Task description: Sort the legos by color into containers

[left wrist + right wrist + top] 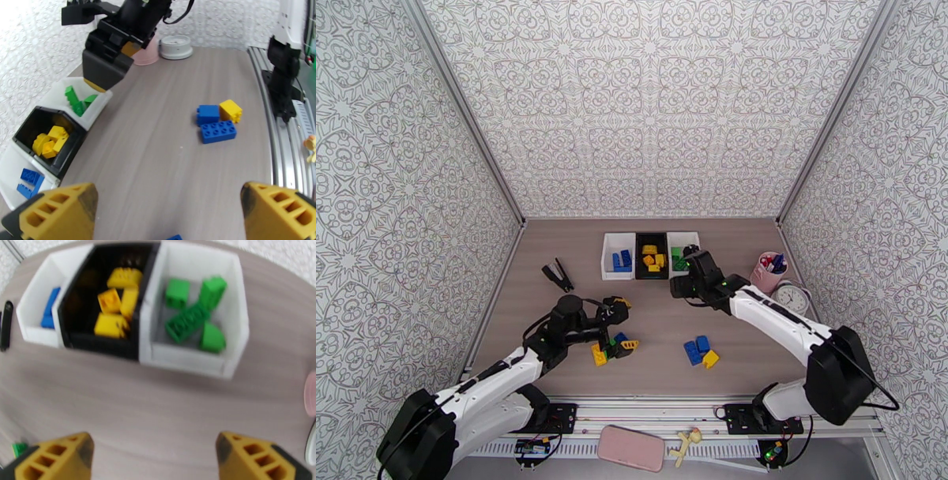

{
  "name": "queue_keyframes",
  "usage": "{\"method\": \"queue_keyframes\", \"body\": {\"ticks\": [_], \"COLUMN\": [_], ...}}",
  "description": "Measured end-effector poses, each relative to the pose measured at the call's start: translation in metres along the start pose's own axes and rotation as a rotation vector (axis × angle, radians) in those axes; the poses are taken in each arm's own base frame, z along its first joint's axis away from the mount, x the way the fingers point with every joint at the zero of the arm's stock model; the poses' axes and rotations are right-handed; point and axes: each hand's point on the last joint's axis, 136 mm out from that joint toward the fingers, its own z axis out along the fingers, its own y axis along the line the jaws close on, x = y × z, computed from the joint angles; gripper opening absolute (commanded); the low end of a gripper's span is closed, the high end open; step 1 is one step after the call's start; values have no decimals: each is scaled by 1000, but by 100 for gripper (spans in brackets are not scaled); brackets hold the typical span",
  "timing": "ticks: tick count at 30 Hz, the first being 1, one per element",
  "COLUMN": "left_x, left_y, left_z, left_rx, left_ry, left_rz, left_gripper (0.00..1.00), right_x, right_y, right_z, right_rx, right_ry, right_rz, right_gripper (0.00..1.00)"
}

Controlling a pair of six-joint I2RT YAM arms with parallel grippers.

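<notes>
Patterned walls, wood-grain desk [663,316]. Top: containers [651,255] upper centre, left end effector [626,324] above loose legos [599,355] lower centre. Left wrist: fingers spread, empty, blue/yellow bricks [217,120] centre right. Right wrist: right end effector [158,457] released, colour-sorted containers upper frame.

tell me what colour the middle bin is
Black; the middle bin holds yellow bricks. The right wrist view shows it best.
</notes>
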Motion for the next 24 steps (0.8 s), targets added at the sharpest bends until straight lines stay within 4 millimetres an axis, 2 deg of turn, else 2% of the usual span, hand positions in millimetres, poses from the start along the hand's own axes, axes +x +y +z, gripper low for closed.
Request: {"method": "queue_keyframes", "body": {"ticks": [6, 9, 15, 24], "left_x": [6, 6, 6, 9], "left_y": [-13, -15, -17, -20], "left_z": [2, 2, 2, 2], "left_rx": [78, 91, 104, 113], "left_ry": [10, 8, 9, 23], "left_rz": [-6, -2, 9, 4], "left_gripper": [100, 100, 100, 100], "right_x": [70, 98, 128, 151], "right_y": [-22, -26, -21, -21], "right_z": [-9, -11, -10, 1], "right_rx": [34, 32, -4, -1], "right_ry": [172, 274, 417, 510], "right_rz": [34, 23, 14, -1], "right_gripper": [76, 74, 65, 57]}}
